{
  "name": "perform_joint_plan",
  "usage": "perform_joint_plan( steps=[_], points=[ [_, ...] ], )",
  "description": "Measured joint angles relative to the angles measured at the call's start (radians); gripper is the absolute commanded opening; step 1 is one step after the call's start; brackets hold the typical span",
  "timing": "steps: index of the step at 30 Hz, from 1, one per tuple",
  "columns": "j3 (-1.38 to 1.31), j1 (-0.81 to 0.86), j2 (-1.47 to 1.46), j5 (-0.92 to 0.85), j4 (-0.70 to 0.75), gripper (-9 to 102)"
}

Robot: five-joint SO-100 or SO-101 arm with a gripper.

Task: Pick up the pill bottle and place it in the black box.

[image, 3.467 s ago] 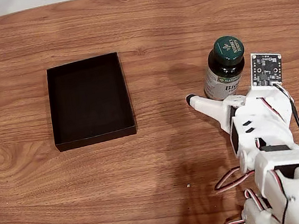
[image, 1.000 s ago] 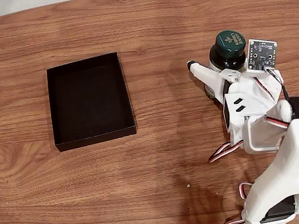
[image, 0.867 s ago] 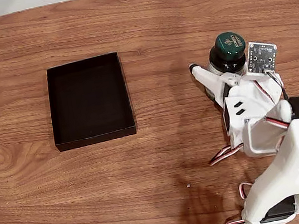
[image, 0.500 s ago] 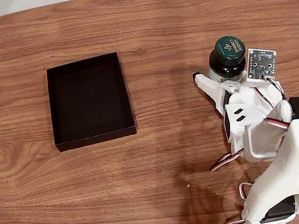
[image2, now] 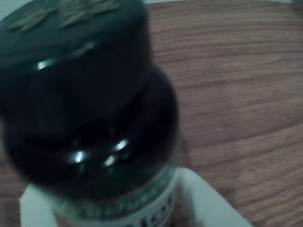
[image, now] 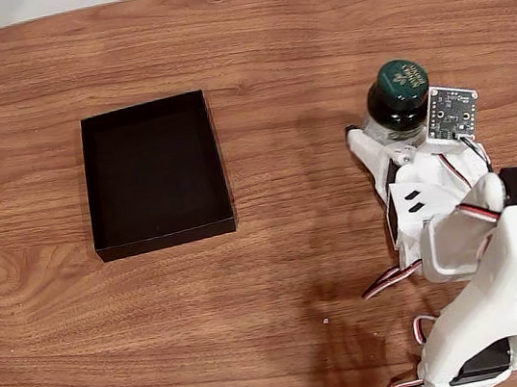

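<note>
Pill bottle (image: 397, 101) sits at the right side of the wooden table (image: 282, 287) in the fixed view, dark green cap up and tipped slightly toward the camera. Its lower body is hidden behind the gripper (image: 381, 136). 1 white finger (image: 363, 147) lies against the bottle's left side; the other is hidden under the small circuit board (image: 449, 114) mounted on the wrist, just right of the cap. Fingers look closed around the bottle body. Cannot tell whether the bottle's base is touching the table.

Wrist view: the bottle (image2: 90, 113) is very close and blurred, with the embossed cap at top left, dark glass shoulder below it, and the white-and-green label edge at the bottom. White finger pads (image2: 210, 203) press against the label on both sides at the bottom.

Black box (image: 154, 173) lies flat at left-centre in the fixed view, well apart from the bottle and arm, long side running up-down, inside looks bare.

White arm body (image: 506, 283) fills the lower right, with red/black/white servo wires looping out beside it.
</note>
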Motion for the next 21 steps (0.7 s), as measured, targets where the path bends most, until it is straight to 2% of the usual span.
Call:
perform_joint_plan(
  steps=[4,14,21],
  points=[
    [0.0,0.005,0.0,-0.009,0.0,16],
    [0.011,0.005,0.011,-0.008,-0.014,16],
    [0.084,-0.044,0.12,-0.006,-0.014,15]
  ],
)
